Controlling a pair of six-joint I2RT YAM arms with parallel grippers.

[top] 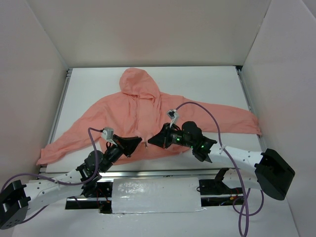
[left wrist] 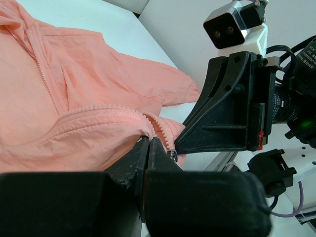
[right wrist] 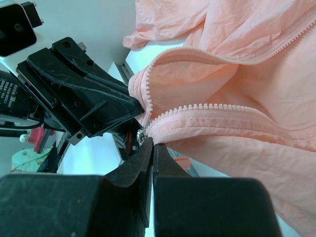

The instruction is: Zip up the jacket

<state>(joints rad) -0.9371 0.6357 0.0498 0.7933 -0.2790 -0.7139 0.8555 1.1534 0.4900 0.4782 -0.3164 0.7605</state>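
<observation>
- White counter (top: 89, 84) between pale walls; both arms reach in from its near edge.
- Left gripper (left wrist: 149, 142) is pressed shut on the jacket (top: 143, 113) at its hem, likely anchoring it so the zipper (right wrist: 212, 107) pulls taut.
- Right gripper (right wrist: 151, 144), jaws together, meets it at the slider (left wrist: 172, 155); whether it pinches the pull I cannot tell.
- Beyond them the teeth gape apart; the jacket lies flat, front up, hood (top: 137, 81) farthest.

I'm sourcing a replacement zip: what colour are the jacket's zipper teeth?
The zipper teeth are salmon pink, matching the jacket fabric; the right wrist view shows them best.
</observation>
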